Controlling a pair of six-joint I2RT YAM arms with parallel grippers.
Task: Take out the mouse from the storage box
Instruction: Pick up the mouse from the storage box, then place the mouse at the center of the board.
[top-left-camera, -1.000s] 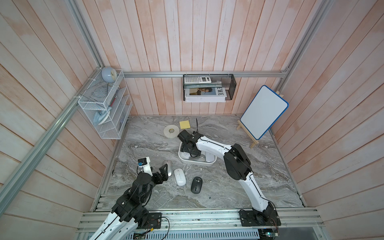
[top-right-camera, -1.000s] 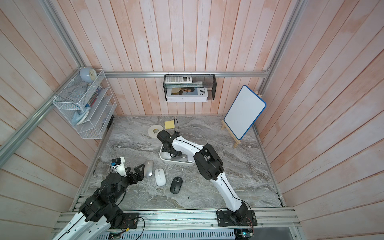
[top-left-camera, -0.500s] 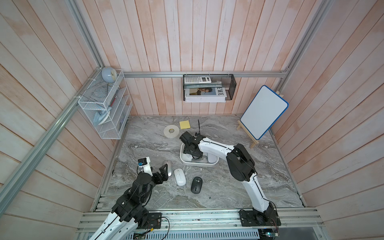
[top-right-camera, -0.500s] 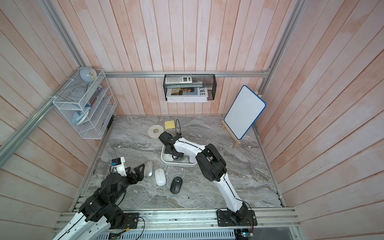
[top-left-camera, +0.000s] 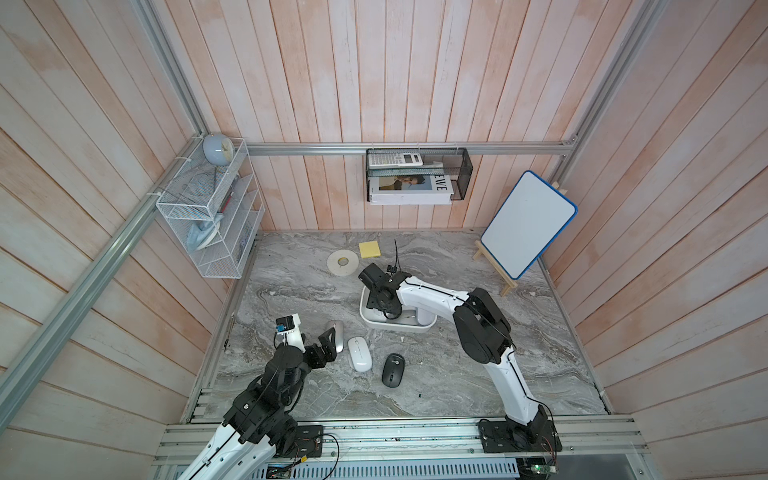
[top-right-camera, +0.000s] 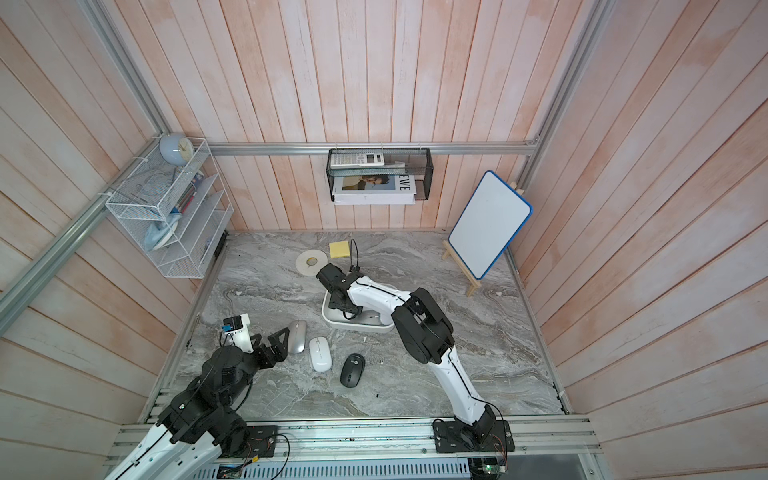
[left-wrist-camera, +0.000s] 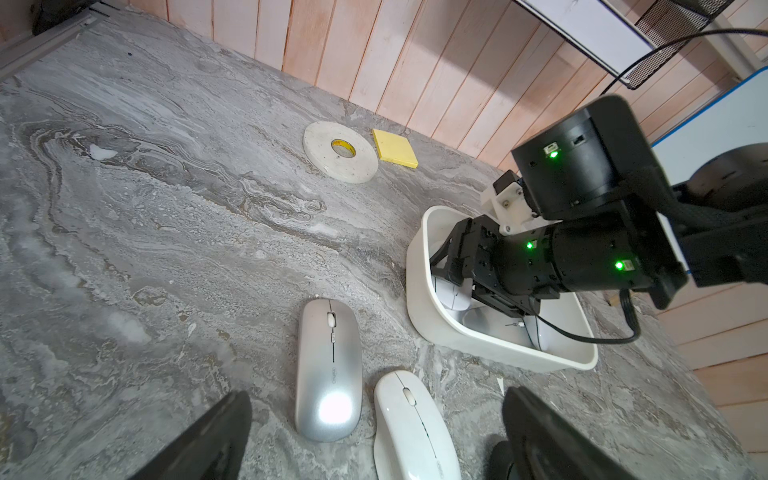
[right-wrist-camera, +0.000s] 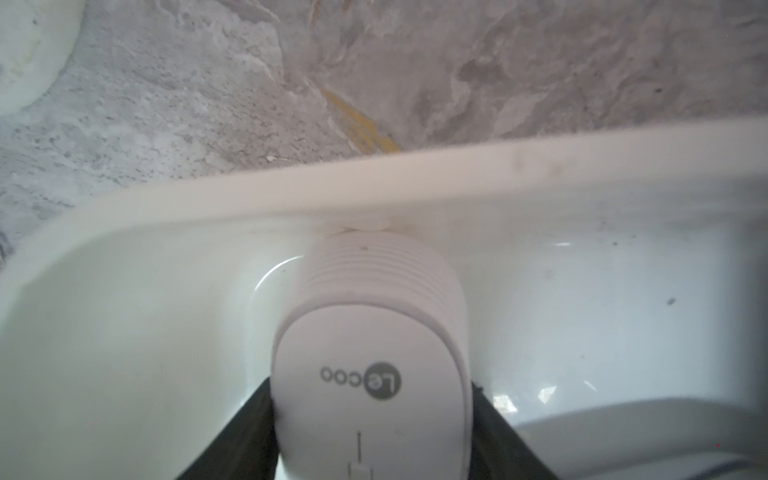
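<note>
– So, where does it stand?

– The right gripper (right-wrist-camera: 372, 405) is down inside the storage box (right-wrist-camera: 415, 168). Its two black fingers (right-wrist-camera: 251, 424) are pressed against the flanks of the white mouse (right-wrist-camera: 370, 332). That mouse lies inside the box, not yet lifted.

– What worries you?

– Its far end butts against the box wall, right under the rim. A straight pull upward could hook that end beneath the lip. The tub looks light, so I'd expect it to tip or ride up with the mouse.

– Nothing steadying the tub?

– No. The left gripper (left-wrist-camera: 376, 405) hangs empty with its jaws spread wide. It is over the silver mouse (left-wrist-camera: 328, 365) on the table (left-wrist-camera: 166, 208), well apart from the box.

– And the hold itself?

– The fingers sit toward one end of a smooth, curved shell, not at its middle. That invites the mouse to pivot nose-down, or to squirt out if the squeeze is hard.

– Where would it land?

– Back in the box, likely on the pale rounded shape (right-wrist-camera: 644, 440) beside it. That corner is blurred, so it may be a second mouse, though I can't say.

– Safest call?

– Draw back from the wall first, then rise slowly.
</note>
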